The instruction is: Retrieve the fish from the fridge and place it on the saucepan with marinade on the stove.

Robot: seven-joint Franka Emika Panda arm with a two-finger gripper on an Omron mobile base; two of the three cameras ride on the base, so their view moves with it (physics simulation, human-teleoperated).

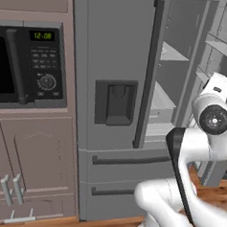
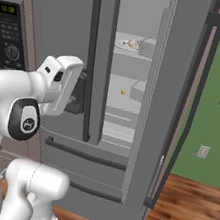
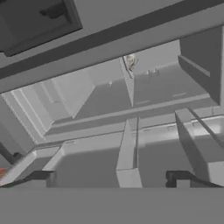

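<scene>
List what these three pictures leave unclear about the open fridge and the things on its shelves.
- Fish: too small in the right base view to tell its shape; it sits on a white plate.
- Yellow speck: too tiny to identify.
- Fridge upper shelves: cut off by the left base view's top edge.
- Gripper: fingertips partly cropped in the hand view.

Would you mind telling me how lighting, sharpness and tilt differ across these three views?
Left base view: even, flat light, microwave clock legible. Right base view: fridge interior brighter, plate soft and small. Hand view: rolled sideways, shelves slanted, gripper tips dark and slightly blurred.
</scene>
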